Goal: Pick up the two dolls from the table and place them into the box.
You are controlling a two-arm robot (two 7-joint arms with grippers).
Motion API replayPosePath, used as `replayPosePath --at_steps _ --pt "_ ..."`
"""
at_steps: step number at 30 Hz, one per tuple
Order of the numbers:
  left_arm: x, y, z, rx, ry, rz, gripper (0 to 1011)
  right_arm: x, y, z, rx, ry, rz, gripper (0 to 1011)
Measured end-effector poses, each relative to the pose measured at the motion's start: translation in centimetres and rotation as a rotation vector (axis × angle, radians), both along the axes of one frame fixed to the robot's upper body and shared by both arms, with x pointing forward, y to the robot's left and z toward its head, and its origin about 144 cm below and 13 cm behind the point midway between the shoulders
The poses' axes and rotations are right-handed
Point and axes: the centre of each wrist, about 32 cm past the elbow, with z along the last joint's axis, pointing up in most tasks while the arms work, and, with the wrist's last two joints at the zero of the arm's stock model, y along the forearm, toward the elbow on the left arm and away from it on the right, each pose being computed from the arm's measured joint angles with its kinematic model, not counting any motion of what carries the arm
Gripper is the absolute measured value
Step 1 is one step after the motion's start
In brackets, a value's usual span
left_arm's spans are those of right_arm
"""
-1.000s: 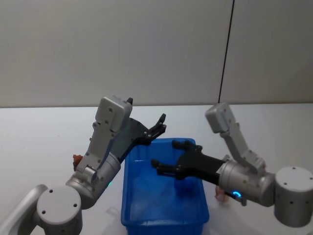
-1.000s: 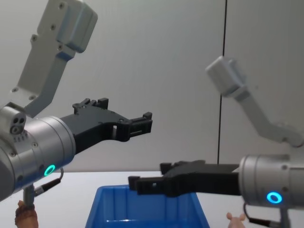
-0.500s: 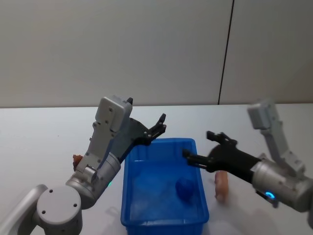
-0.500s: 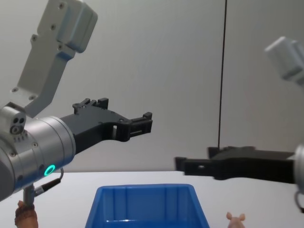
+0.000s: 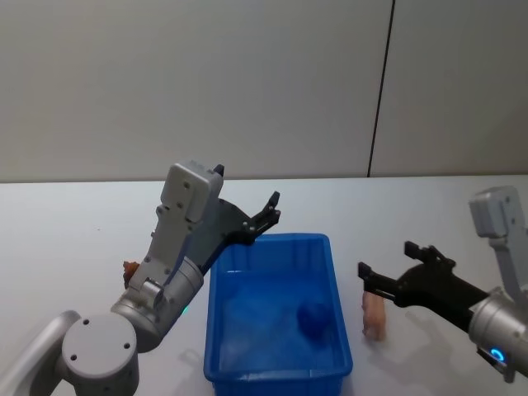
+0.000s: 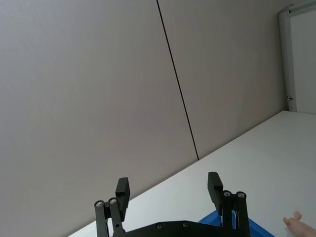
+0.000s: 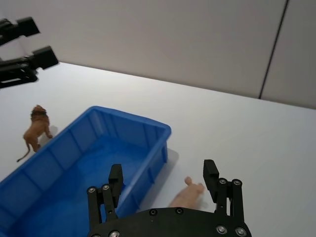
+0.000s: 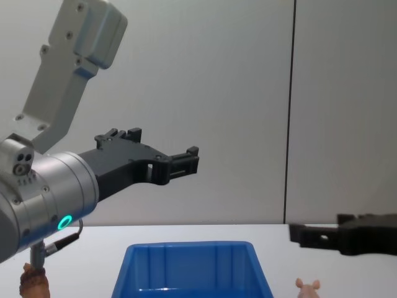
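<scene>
The blue box (image 5: 223, 330) sits on the white table (image 5: 66, 223) in front of me. The pale pink doll (image 5: 374, 314) lies just right of the box, also seen at pink doll (image 7: 189, 195) and pink doll (image 8: 307, 287). The brown doll (image 7: 37, 130) stands left of the box, mostly hidden behind my left arm as brown doll (image 5: 129, 268). My right gripper (image 5: 386, 261) hovers open and empty above the pink doll, fingers apart in its wrist view (image 7: 163, 174). My left gripper (image 5: 269, 213) is open and empty, held high over the box's far left corner.
A darker blue patch (image 5: 312, 320) shows on the box floor. Bare white tabletop stretches left, right and behind the box. A grey wall with a dark vertical seam (image 5: 379, 91) stands behind the table.
My right gripper has swung right, from over the box's inside to above the pink doll beside it. The left arm and both dolls have not moved.
</scene>
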Motion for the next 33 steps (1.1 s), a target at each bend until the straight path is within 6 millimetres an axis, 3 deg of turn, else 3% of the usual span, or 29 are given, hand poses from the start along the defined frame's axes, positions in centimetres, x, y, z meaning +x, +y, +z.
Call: replayPosePath --at_steps 13,33 --pt "0.0 0.0 0.0 0.0 0.0 0.0 1001 -0.9 0.3 -0.6 -0.032 0.059 -0.077 1001" --pt "0.0 0.0 0.0 0.0 0.0 0.0 1001 0.2 2.2 -2.8 -0.091 0.148 -0.115 1001"
